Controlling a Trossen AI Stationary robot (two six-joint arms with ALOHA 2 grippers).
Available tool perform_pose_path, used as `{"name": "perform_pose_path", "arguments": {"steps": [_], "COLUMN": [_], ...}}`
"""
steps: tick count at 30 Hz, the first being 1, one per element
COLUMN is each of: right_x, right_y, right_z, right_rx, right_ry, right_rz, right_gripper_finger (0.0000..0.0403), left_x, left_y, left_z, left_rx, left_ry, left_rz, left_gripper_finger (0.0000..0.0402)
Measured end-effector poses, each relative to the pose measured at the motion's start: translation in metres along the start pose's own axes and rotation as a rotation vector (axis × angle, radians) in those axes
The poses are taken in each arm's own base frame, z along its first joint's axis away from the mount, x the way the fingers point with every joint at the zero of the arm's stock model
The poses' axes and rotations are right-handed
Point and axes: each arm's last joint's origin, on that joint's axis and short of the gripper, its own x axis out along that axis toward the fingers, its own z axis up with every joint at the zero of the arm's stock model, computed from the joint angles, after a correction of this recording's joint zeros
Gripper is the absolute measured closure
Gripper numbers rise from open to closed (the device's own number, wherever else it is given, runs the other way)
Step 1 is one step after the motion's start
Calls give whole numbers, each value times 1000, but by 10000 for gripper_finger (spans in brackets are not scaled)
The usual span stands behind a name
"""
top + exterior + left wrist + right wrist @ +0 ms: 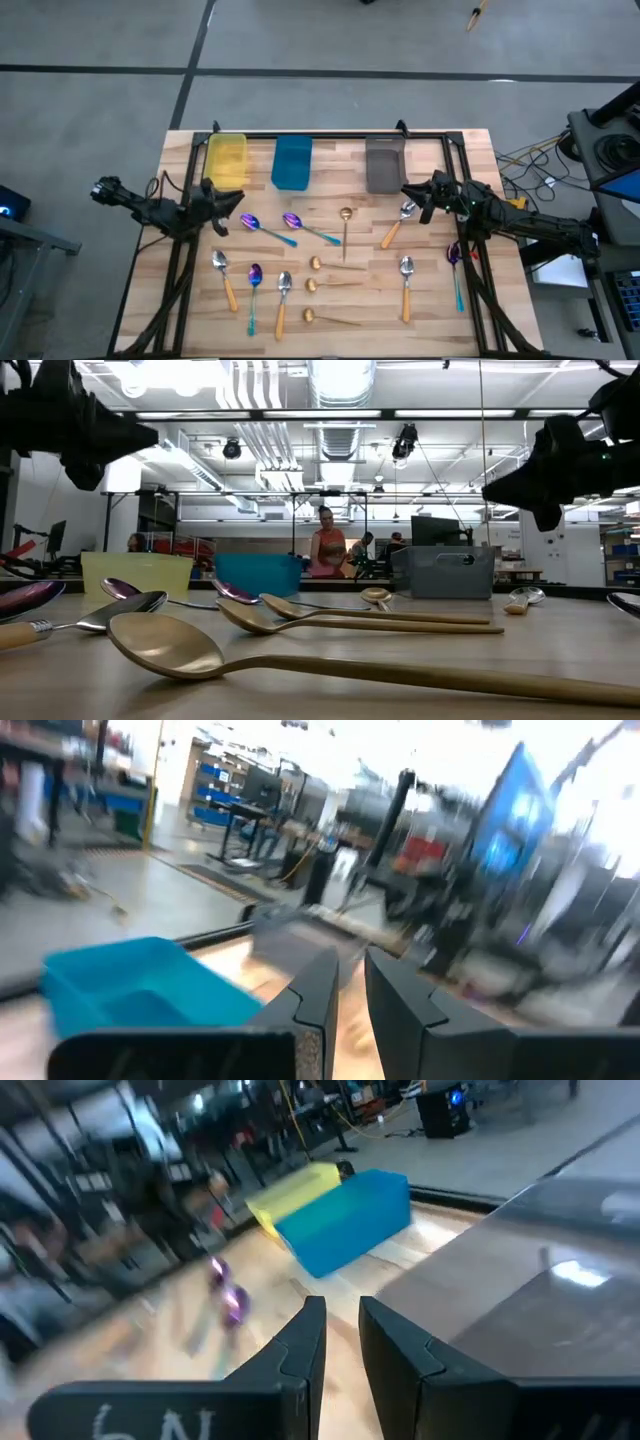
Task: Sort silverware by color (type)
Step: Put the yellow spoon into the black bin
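Over the table [470,150] at 9 o'clock: left gripper [218,218], fingers a narrow slit apart, clamped on nothing. Over 3 o'clock: right gripper [412,196], the same narrow slit, nothing between.

Along the 12 o'clock edge, side by side: yellow bin [227,160], blue bin [292,162], grey bin [384,165].

Spread flat on the wood from the centre to 6 o'clock, none in a bin: the silverware.
- Purple spoons [262,229] with teal handles: two near the left gripper, toward the centre; one near 7 o'clock; one near 4 o'clock beside the right arm.
- Orange-handled spoons [224,275]: two near 7 o'clock, one just beside the right gripper, one near 5 o'clock.
- Gold spoons [345,228]: one at the centre, three more between centre and 6 o'clock.
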Motion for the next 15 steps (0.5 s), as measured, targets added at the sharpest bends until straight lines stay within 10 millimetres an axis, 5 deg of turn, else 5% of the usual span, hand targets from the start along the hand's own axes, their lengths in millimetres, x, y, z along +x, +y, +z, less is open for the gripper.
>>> {"name": "perform_pose_path", "arguments": {"steps": [4, 15], "right_x": [0, 12], "right_y": [5, 29], "right_z": [6, 46], "right_rx": [181, 191], "right_ry": [-33, 63], "right_rz": [97, 182], "right_gripper_finger": [346, 346], "left_x": [0, 0], "left_y": [-1, -2], "left_z": [5, 9], "left_rx": [-93, -86], "left_ry": [-37, -70], "left_rz": [-10, -9], "left_gripper_finger": [365, 365]}}
